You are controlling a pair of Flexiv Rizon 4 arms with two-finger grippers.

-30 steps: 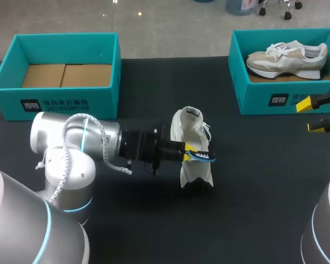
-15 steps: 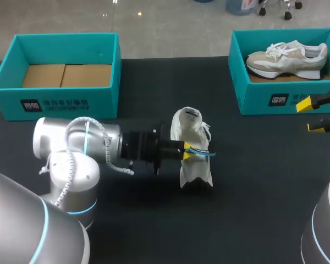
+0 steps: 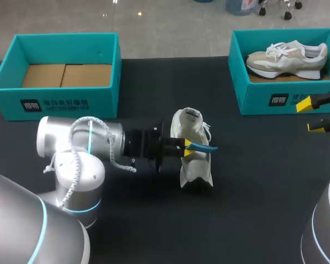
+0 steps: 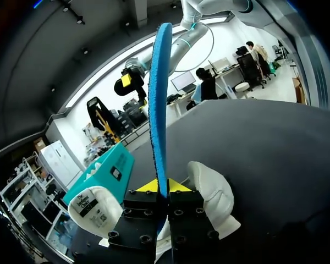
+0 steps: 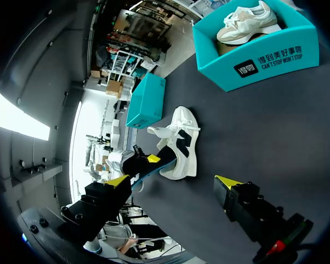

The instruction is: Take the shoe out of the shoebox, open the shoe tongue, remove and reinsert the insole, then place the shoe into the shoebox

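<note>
Left gripper (image 3: 187, 147): fingers pinched on the blue insole (image 3: 203, 147), which projects edge-on ahead of the fingertips in the left wrist view, over the white shoe (image 3: 193, 165). That shoe rests mid-table on the black table (image 3: 253, 192). Right gripper (image 3: 313, 115): fingers spread, near the right edge. Behind: left shoebox (image 3: 60, 102), cardboard floor showing; right shoebox (image 3: 264, 99), containing a beige shoe (image 3: 286, 56).

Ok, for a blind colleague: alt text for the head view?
Left gripper pinches a blue insole at a white shoe mid-table. Right gripper hangs open beside the right box holding a second shoe; left box opposite.
</note>
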